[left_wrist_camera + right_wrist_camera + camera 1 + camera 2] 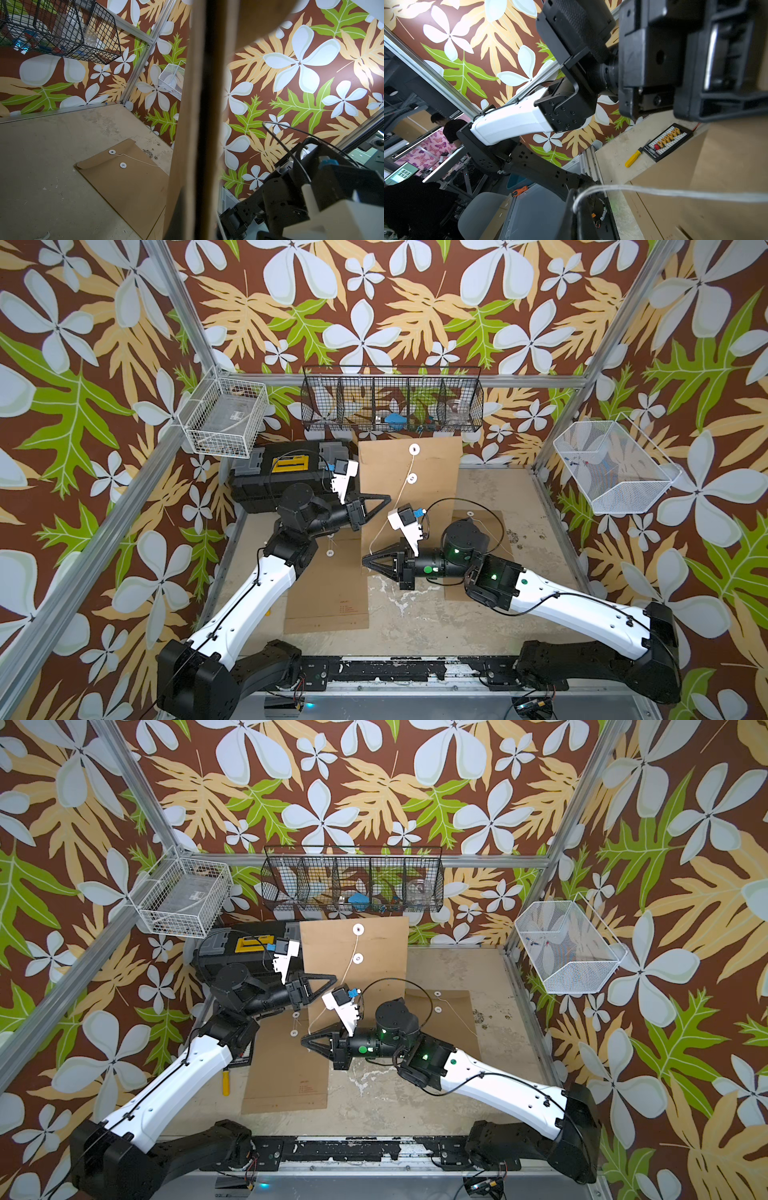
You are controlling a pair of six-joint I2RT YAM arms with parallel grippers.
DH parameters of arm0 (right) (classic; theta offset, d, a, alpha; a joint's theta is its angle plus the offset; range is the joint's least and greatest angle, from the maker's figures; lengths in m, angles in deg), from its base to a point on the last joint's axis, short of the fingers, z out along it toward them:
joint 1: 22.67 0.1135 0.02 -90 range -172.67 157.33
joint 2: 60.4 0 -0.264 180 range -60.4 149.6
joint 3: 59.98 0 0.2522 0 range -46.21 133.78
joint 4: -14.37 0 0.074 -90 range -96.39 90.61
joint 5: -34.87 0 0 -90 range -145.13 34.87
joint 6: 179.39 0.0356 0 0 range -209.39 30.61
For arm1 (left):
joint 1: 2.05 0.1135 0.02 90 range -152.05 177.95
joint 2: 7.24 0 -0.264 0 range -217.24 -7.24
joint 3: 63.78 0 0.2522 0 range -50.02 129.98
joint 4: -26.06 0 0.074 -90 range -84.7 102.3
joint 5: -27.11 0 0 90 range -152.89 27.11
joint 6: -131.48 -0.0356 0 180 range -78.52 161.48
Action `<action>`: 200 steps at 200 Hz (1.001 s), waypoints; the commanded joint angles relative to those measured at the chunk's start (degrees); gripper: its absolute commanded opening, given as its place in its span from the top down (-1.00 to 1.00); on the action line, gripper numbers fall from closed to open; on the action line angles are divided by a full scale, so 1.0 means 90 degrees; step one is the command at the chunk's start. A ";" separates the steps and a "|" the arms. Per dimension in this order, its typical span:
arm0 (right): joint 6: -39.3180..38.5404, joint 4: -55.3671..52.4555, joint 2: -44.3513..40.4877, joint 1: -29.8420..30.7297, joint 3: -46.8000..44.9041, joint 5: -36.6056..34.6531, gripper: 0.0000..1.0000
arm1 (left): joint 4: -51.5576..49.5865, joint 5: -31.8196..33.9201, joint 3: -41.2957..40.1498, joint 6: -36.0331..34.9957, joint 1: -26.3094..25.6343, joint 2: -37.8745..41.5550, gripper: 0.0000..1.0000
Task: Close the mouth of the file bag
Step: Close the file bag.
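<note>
The left gripper [386, 498] clamps the upright brown paper file bag [436, 472] by its edge; the right gripper [364, 560], closed, seemingly pinches its thin white string [675, 192]. If that string slips free, the round white button [412, 478] never gets wound.

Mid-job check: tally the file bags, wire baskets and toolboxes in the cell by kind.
Brown kraft paper file bags: 3
Wire mesh baskets, two white, one black: 3
Black plastic toolbox: 1
Total: 7
</note>
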 commanded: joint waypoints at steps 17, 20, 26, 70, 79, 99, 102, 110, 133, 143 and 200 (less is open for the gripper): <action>0.0379 0.0591 0.0042 -0.0317 -0.0462 0.0414 1.00 | 0.0440 -0.0161 0.0022 -0.0038 -0.0001 -0.0013 1.00; 0.0395 0.0589 0.0050 -0.0335 -0.0496 0.0419 1.00 | 0.0479 -0.0182 0.0015 -0.0010 -0.0001 -0.0020 1.00; 0.0397 0.0575 0.0084 -0.0373 -0.0541 0.0437 1.00 | 0.0551 -0.0218 0.0018 0.0033 -0.0006 -0.0035 1.00; 0.0512 0.0560 0.0074 -0.0719 -0.0913 0.0584 1.00 | 0.0471 -0.0352 0.0053 -0.0133 -0.0001 -0.0055 1.00; 0.0516 0.0525 -0.0002 -0.0840 -0.1035 0.0603 1.00 | 0.0463 -0.0375 0.0049 -0.0158 -0.0002 -0.0048 1.00; 0.0479 0.0357 -0.0148 -0.1134 -0.1242 0.0644 1.00 | 0.0442 -0.0407 0.0057 -0.0187 0.0027 -0.0037 1.00; 0.0467 0.0321 -0.0181 -0.1177 -0.1271 0.0652 1.00 | 0.0443 -0.0413 0.0046 -0.0179 0.0037 -0.0036 1.00; 0.0454 0.0231 -0.0251 -0.1300 -0.1357 0.0661 1.00 | 0.0472 -0.0448 0.0047 -0.0132 0.0066 -0.0028 1.00; 0.0451 0.0062 -0.0476 -0.1664 -0.1635 0.0663 1.00 | 0.0511 -0.0537 0.0051 -0.0072 0.0133 0.0012 1.00; 0.0446 -0.0003 -0.0579 -0.1836 -0.1735 0.0665 1.00 | 0.0521 -0.0563 0.0046 -0.0035 0.0147 0.0040 1.00; 0.0302 -0.0485 -0.0964 -0.2734 -0.1998 0.0626 1.00 | 0.0580 -0.0652 -0.0117 0.0066 0.0237 0.0198 1.00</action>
